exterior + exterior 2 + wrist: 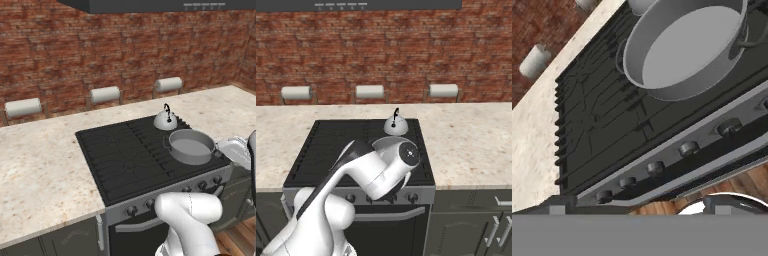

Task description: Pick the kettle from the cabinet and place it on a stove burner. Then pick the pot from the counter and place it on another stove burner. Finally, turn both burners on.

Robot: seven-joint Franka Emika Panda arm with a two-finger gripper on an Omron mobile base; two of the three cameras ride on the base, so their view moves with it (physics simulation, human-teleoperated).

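Steel pot [190, 146] sits on the front right burner, kettle [165, 120] behind it. From the right base, we note the kettle [395, 126] rearward. By hand view, we see knobs [688, 148]: rigid, small, best pinched; fingers spread wide, empty.

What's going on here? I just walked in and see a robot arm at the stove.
The small silvery kettle and the wide grey metal pot both sit on the black cooktop. The white arm's gripper is open, holds nothing, and points at the front knob row. Probably the knobs come next.
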